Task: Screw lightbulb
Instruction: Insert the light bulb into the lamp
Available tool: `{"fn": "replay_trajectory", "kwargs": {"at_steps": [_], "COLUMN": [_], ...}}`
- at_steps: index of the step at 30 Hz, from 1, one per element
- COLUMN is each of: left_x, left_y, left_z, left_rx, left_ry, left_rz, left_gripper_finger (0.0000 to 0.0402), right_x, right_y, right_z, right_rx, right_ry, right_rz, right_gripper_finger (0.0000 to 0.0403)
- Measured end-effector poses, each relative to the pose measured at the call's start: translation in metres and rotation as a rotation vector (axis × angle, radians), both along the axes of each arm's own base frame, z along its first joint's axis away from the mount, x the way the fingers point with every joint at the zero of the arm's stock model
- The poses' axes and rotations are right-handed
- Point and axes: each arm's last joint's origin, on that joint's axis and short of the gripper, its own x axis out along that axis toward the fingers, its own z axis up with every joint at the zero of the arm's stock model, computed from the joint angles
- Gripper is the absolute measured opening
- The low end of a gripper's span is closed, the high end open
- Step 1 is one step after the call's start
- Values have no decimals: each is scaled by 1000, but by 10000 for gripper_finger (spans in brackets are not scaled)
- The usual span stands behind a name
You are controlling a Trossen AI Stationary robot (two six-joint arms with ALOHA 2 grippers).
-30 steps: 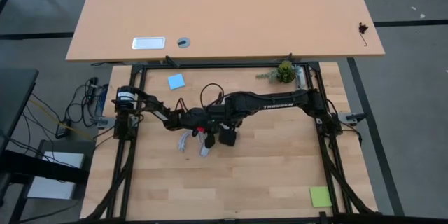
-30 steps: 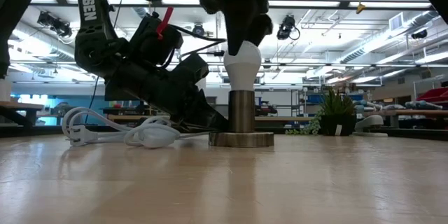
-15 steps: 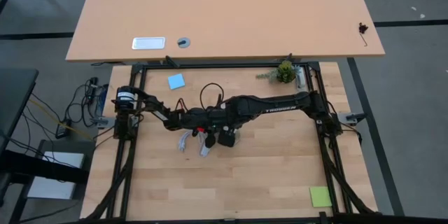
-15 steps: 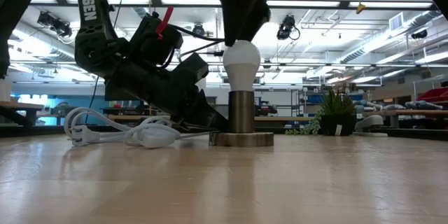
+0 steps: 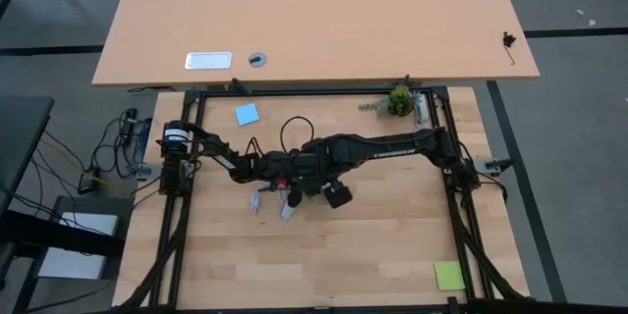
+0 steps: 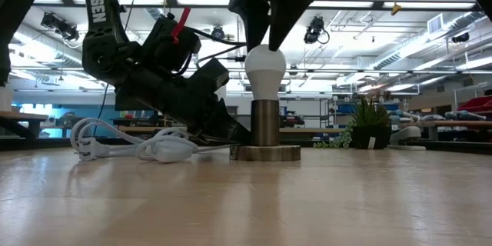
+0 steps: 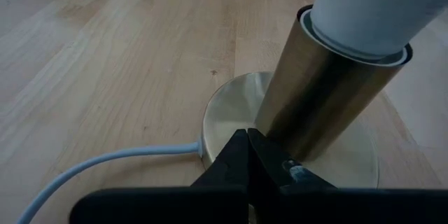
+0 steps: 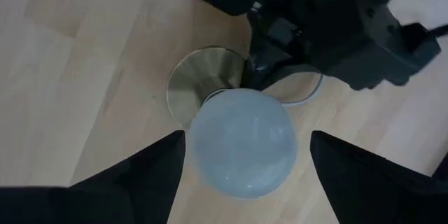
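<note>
The white frosted lightbulb (image 6: 265,69) stands upright with its base in the brass socket tube (image 6: 266,123), which rises from a round disc (image 6: 265,153) on the table. The bulb also shows in the right wrist view (image 8: 243,143). My right gripper (image 8: 246,136) is open above the bulb, pointing down, one finger on either side of the bulb's top with a narrow gap to each. My left gripper (image 7: 246,134) is shut and slants down onto the disc (image 7: 224,112) beside the tube (image 7: 322,91). A white cord (image 7: 91,164) leaves the disc. My left gripper has its shut fingertips (image 7: 241,147) on the top of the disc (image 7: 227,122), right at the foot of the tube, on the cord's side. It comes slanting down from the table's left. The disc lies flat on the table.
The cord and plug (image 6: 115,142) lie coiled on the table to the left of the socket. A small potted plant (image 5: 397,101) stands at the far right. A blue note (image 5: 246,114) lies at the far left and a green note (image 5: 449,275) near the front right.
My right gripper has let go of the bulb's top, risen a little and turned about its own axis, and its fingers now stand spread. The bulb stays upright in the socket.
</note>
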Motion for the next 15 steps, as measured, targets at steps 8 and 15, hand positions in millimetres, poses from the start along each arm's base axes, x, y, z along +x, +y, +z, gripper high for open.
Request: {"fn": "replay_trajectory", "kwargs": {"at_steps": [8, 15], "left_x": [0, 0], "left_y": [0, 0], "left_z": [0, 0], "left_rx": [0, 1], "left_ry": [0, 0], "left_rz": [-1, -1], "left_gripper_finger": [0, 0], "right_x": [0, 1], "right_y": [0, -1], "right_z": [-20, -22], "right_rx": [4, 11], "right_ry": [51, 33], "right_rz": [87, 14], "right_gripper_finger": [311, 304]}}
